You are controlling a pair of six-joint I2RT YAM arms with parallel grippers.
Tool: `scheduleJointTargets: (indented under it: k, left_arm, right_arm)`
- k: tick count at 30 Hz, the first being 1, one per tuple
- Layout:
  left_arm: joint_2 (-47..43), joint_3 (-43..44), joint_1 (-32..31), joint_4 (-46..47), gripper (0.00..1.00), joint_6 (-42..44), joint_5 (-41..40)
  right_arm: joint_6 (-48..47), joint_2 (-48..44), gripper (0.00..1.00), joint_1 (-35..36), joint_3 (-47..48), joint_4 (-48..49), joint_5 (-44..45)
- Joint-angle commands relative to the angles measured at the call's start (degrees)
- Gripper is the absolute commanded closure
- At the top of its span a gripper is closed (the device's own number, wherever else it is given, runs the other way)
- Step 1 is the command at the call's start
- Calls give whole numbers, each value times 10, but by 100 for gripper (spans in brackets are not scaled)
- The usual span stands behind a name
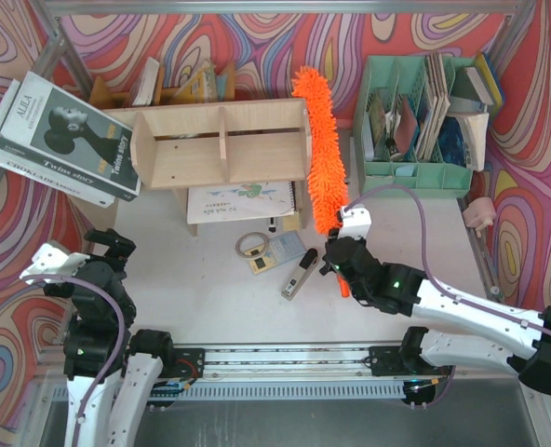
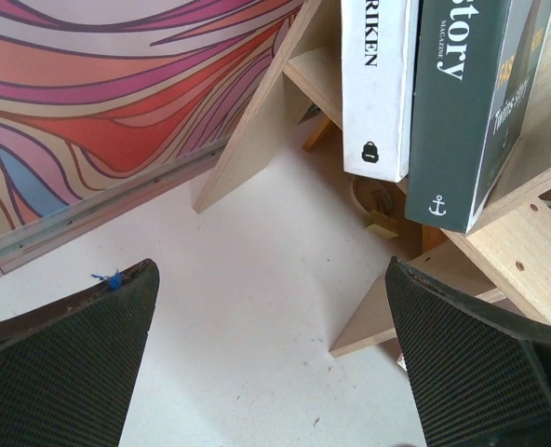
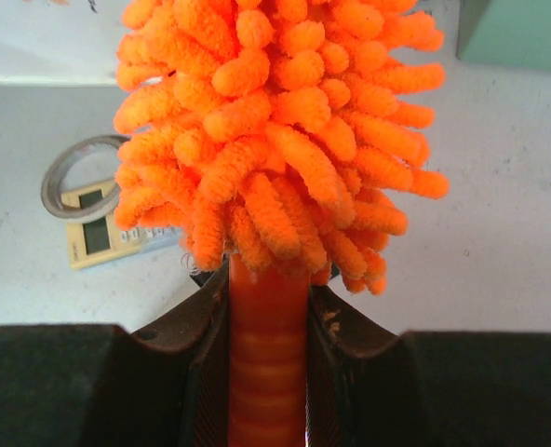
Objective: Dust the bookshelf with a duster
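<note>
Orange chenille duster [image 1: 324, 149] runs along the right end of the bookshelf [image 1: 192, 121], its handle clamped in your right gripper [image 3: 268, 335]; your left gripper [image 2: 271, 358] hangs wide open. Push sideways too hard and you may shove the light plywood shelf askew.

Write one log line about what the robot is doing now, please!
right gripper: shut on duster handle | duster: fluffy head beside bookshelf right end | left gripper: open, empty
</note>
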Motion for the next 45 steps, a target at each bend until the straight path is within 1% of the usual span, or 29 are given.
scheduleJointTargets:
  k: [1,7,12,15,20,23,27,32,36,38,41,45]
  left_arm:
    - [0,-1,1,7,2,5,2]
    - [3,-1,1,5,1,0,4]
    - [5,0,1,4,2,-3,5]
    - [5,0,1,5,1,-3,5]
    - [11,1,1,10,2,1,15]
    - [13,0,1,28,1,15,54]
    - [27,10,0,47,2,24,143]
    - [83,77,0,28,2,-15,239]
    - [141,150,0,13,2,-62,326]
    - [160,174,0,19,2,-86,367]
    - [167,193,0,45,2,-130,407]
    - [138,161,0,139,2,-178,449]
  right_arm:
    - [35,-7,100,2,-49,22,-6]
    - [99,-6,100,1,-117,16,-24]
    - [99,-3,100,1,-121,11,-16]
    - [68,-16,100,1,-83,-2,2]
    - [-3,-63,100,1,-14,-22,40]
    - [-58,-99,100,1,13,-9,56]
    - [-135,-133,100,1,35,34,53]
    - [-228,-169,100,1,29,106,-20]
    - [-306,-182,100,1,10,160,-153]
    - [-318,-170,100,1,13,166,-193]
    - [-329,-153,100,1,14,178,-254]
    - [-341,-137,100,2,0,194,-312]
